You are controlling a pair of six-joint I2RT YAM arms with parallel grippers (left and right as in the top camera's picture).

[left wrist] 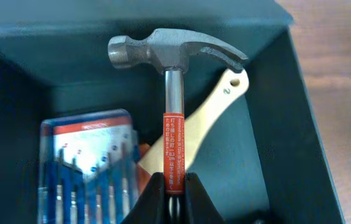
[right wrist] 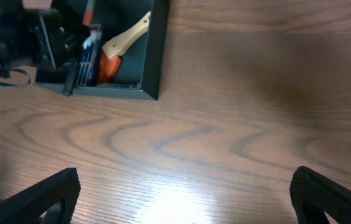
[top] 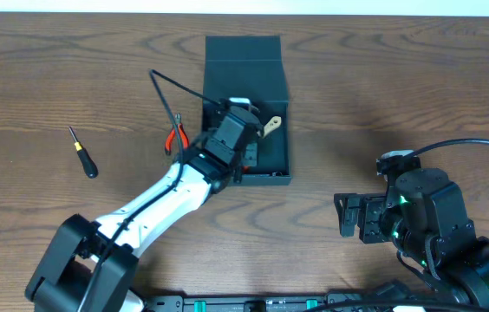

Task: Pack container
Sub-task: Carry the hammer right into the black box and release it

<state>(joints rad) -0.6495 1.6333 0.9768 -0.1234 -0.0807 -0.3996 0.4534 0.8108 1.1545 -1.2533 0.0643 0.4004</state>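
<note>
Left jaws clamp the hammer [left wrist: 174,112] by its handle above the open container [left wrist: 287,124], apparently to lower it in; right jaws idle apart, well right of the container.

The table [top: 418,78] is lit evenly and softly from above, and only faint shadows are cast beside the container [top: 243,48]. In the right wrist view, pale glare is spread over the near wood and the left gripper [right wrist: 185,202] is blurred. The hammer [left wrist: 174,53] is rendered sharply with highlights, while the container's interior is left dim.
</note>
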